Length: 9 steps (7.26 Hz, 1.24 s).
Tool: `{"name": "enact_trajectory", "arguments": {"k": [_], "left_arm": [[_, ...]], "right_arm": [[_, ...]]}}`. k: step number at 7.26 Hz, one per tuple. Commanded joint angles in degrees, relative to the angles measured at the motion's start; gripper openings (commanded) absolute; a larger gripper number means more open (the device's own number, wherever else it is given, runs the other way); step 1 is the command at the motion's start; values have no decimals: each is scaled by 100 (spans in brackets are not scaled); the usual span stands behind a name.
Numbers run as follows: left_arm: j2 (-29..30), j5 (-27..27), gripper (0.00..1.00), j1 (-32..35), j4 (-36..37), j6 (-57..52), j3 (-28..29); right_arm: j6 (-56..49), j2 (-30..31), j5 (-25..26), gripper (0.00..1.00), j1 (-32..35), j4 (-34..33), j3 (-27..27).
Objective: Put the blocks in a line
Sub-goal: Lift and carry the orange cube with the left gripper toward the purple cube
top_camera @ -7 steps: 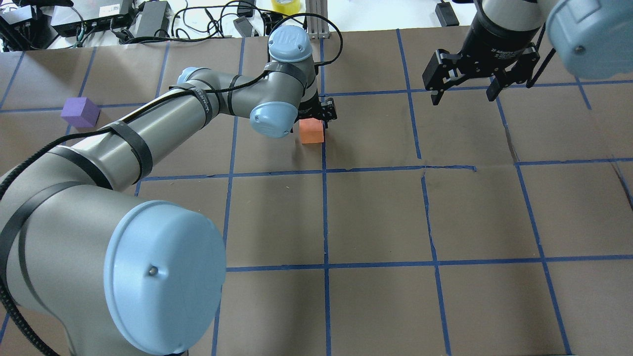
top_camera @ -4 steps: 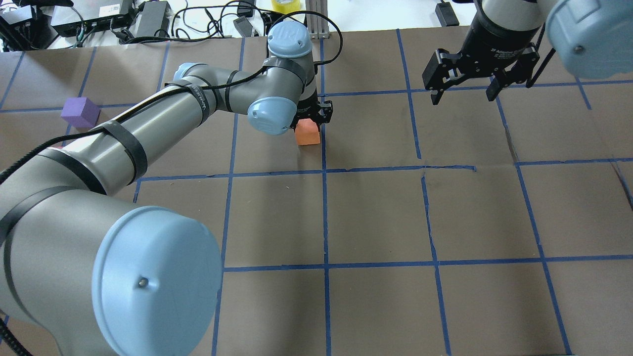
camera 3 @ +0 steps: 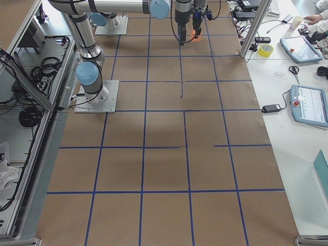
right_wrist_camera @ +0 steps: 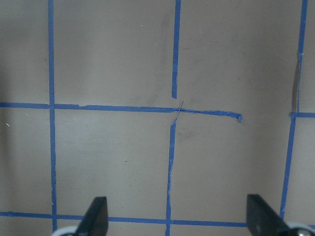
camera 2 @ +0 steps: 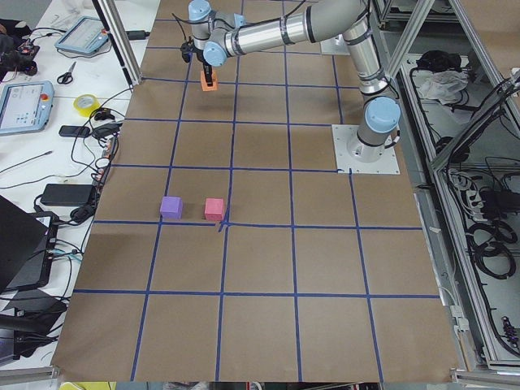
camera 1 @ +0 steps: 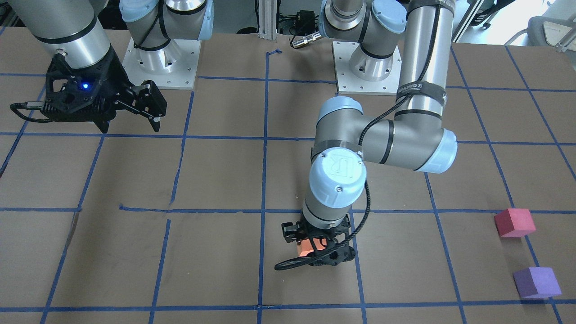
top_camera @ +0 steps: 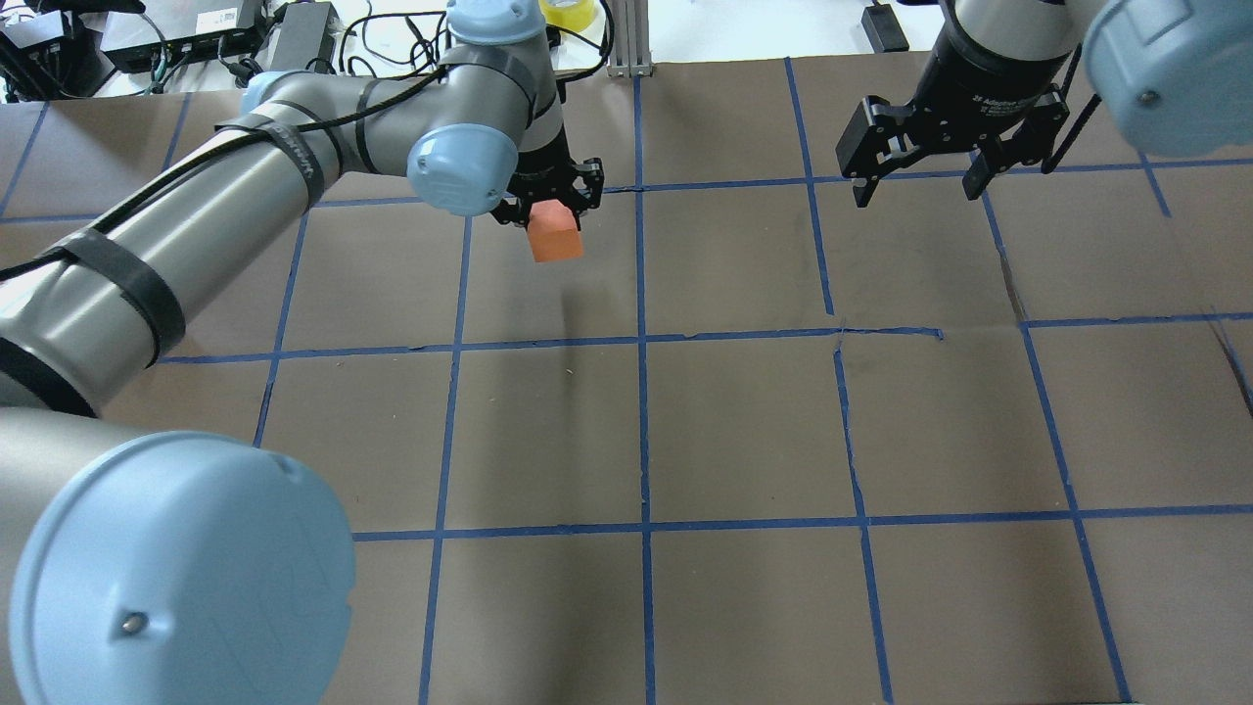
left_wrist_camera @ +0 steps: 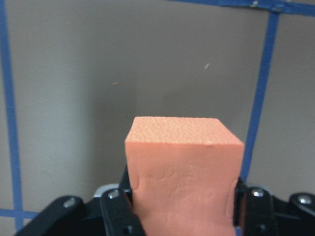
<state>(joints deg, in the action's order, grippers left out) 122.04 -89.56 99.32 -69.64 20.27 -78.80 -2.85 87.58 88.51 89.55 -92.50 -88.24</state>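
Left end effector (top_camera: pixel 550 206) is clamped on the orange cube (left_wrist_camera: pixel 183 162), fingers pinching two opposite faces near the top, so most of the foam sticks out past the tips. That leaves the underside free to meet the bench (top_camera: pixel 744 421) flat when it's set down. The cube hangs clear of the brown paper, its shadow thrown loose below it in the overhead view, which looks like a carry and not a slide.

Out at the robot's left end sit the crimson-pink cube (camera 1: pixel 514 222) and the purple cube (camera 1: pixel 537 282), near each other with a gap between, both well apart from the orange one. They read as the start of the line, and orange looks like the third piece.

Right end effector (top_camera: pixel 918 191) hovers spread wide and empty over the taped grid on its own side, out of the way
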Motion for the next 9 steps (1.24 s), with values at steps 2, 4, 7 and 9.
{"name": "enact_trajectory", "arguments": {"k": [2,4,7,9], "left_arm": [[-732,-18,0,-1332,-858,-426,-82],[-822,-17,0,-2491,-999,-2109,-100],[-340,-157,0,-3366,-282,-4837,5],[282,-837,0,-3481,178,-4894,319]], "right_arm": [[-5,-4,0,100,-8,4,0],[4,-4,0,100,1,4,0],[-14,-4,0,100,-8,4,0],[-14,5,0,100,1,4,0]]}}
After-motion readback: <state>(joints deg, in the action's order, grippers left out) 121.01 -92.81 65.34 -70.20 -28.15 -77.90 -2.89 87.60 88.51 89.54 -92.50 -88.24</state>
